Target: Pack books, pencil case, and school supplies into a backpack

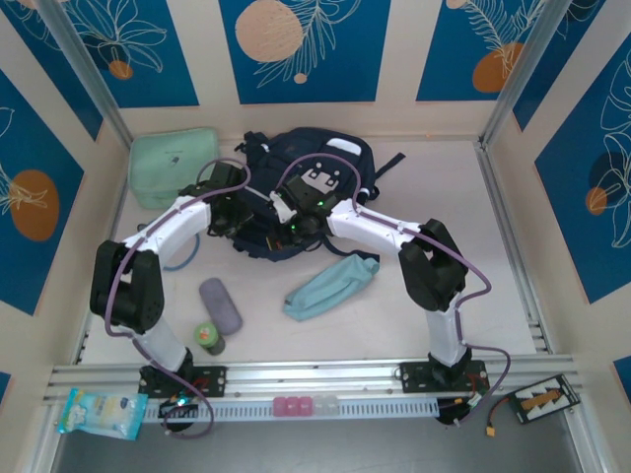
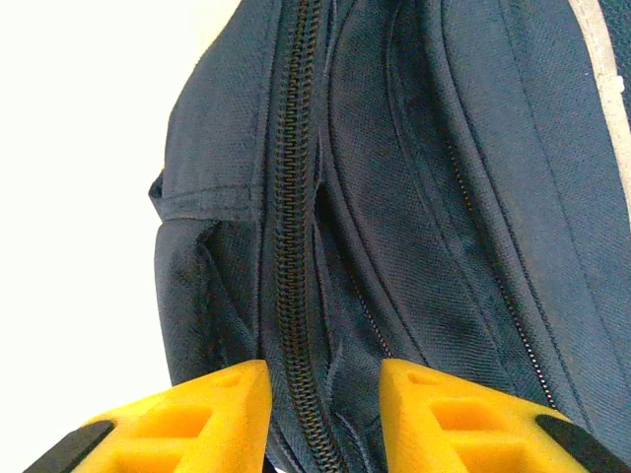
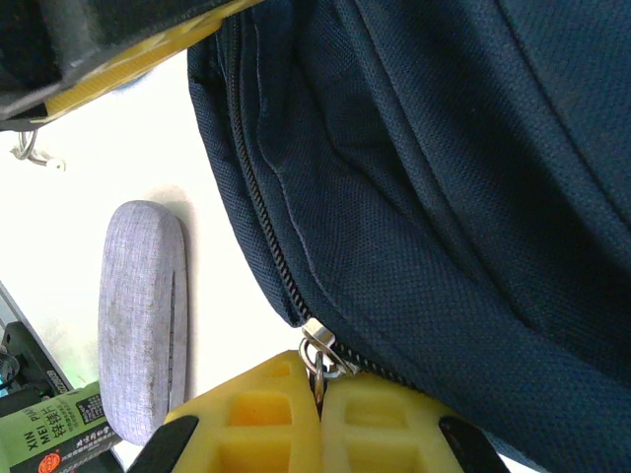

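Backpack (image 1: 340, 156) zipped shut. Right gripper (image 3: 320, 389) pinches zipper pull (image 3: 317, 347) at backpack's near edge. Left gripper (image 2: 323, 389) straddles zipper fold, clamping unclear. Pull along teeth, fabric held taut.

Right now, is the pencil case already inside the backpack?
No, in the top view the light-blue pencil case lies out on the table, in front of the backpack.
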Motion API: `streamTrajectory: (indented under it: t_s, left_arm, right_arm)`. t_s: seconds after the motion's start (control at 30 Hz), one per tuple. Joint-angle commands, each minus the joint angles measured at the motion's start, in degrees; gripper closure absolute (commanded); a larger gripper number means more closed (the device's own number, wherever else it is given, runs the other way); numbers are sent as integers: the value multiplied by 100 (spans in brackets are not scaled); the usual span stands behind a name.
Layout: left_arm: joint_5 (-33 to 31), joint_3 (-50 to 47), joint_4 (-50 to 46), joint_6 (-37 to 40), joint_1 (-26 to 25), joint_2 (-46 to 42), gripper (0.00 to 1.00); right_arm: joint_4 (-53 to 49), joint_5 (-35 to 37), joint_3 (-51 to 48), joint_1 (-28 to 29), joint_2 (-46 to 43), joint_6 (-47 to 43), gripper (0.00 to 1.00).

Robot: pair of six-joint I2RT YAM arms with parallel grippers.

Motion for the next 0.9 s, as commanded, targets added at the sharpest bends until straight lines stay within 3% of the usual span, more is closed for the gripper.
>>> streamTrajectory:
  t_s: [0.0, 0.27, 0.53, 0.87]
  left_arm:
    - [-247, 54, -352, -37, -26, -73, 63]
    - [-1, 149, -162, -27, -39, 261, 65]
    - [-59, 309, 39, 46, -39, 244, 100]
    - [-100, 477, 87, 98, -35, -351, 100]
  right_arm:
    - [114, -149, 17, 21, -46, 58, 100]
    - [95, -135, 8, 22, -61, 60, 100]
    - [-664, 474, -36, -55, -264, 127, 100]
    - [-1390, 1446, -1025, -502, -1204, 220, 100]
